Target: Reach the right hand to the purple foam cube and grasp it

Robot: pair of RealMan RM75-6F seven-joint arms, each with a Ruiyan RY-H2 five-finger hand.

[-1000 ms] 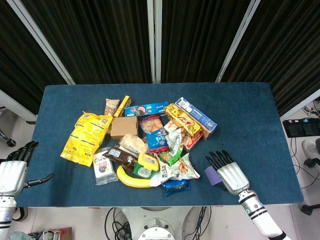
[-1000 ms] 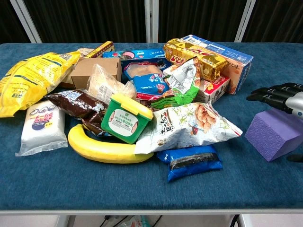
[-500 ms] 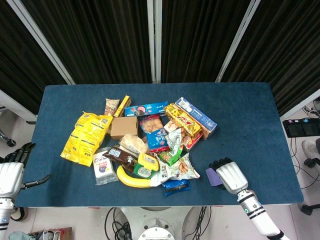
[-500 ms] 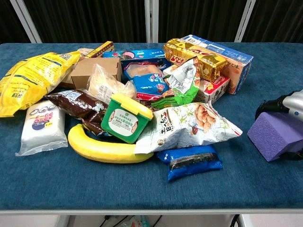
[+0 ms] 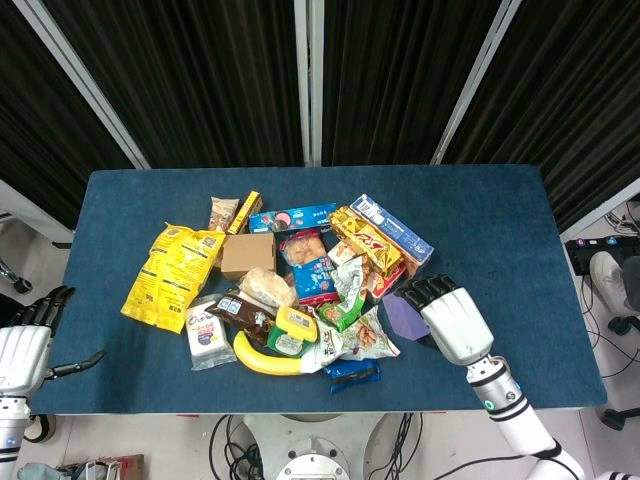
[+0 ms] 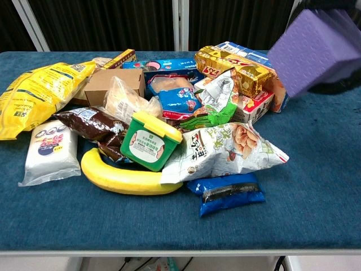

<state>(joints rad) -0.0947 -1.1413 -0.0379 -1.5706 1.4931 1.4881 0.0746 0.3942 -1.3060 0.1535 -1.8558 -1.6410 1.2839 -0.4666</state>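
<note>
Right hand (image 5: 452, 318): fingers curled around the cube, holding it above the counter (image 5: 500, 230).
Cube (image 6: 315, 49): purple foam, lifted, tilted, beside the snack pile's right edge.
Left hand (image 5: 22, 345): fingers spread, empty, off the counter's left edge.
Pile: banana (image 6: 121, 178), green tub (image 6: 149, 142), chip bags.

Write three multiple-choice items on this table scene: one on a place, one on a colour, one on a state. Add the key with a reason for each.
1. Where does the banana lie?
A. near the front edge, below the green tub
B. at the far edge
C. inside the cardboard box

2. What colour is the foam cube?
A. yellow
B. purple
C. red

3. What is the right hand doing?
A. resting flat on the table
B. pointing at the banana
C. holding the cube above the table

Key: 1 A, the chest view shows it by the tub nearest the camera; 2 B, both views show purple; 3 C, the chest view shows the cube high, off the cloth.
</note>
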